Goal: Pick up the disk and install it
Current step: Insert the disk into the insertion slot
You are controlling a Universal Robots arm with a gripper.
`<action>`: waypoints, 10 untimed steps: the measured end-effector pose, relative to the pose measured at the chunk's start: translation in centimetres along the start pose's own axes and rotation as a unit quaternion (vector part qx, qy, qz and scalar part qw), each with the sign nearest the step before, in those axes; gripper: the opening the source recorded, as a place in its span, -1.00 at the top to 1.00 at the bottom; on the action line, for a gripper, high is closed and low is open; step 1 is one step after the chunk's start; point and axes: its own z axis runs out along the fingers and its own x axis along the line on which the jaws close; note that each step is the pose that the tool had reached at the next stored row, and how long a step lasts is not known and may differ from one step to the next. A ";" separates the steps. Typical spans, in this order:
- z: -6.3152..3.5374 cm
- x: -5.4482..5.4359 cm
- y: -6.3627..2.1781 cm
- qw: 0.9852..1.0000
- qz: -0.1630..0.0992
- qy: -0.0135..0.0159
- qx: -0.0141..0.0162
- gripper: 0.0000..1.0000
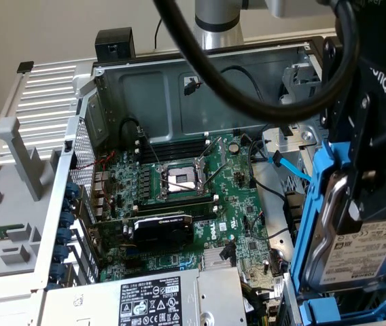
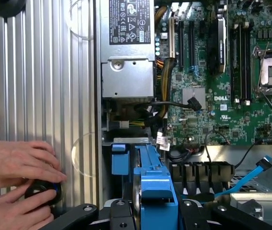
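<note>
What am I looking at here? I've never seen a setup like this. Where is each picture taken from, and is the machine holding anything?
This is a robot arm working on an open computer case. The exterior view comes from a camera off the arm, looking into the case: a green motherboard lies inside, with a grey power supply beside it. The wrist view comes from a camera on the arm, looking down past its gripper. The gripper is closed on the disk, a silver hard drive in a blue carrier, held on edge at the exterior view's right. A person's hands rest on a black knob on the ribbed panel beside the case.
</note>
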 end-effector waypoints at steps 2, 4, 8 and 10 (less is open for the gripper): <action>0.08 0.0 0.00 1.000 0.000 0.000 0.000 0.26; 0.13 0.0 0.00 1.000 0.000 0.000 0.000 0.26; 0.19 0.0 0.00 1.000 0.000 0.000 0.000 0.26; 0.20 0.0 0.00 1.000 0.000 0.000 0.000 0.23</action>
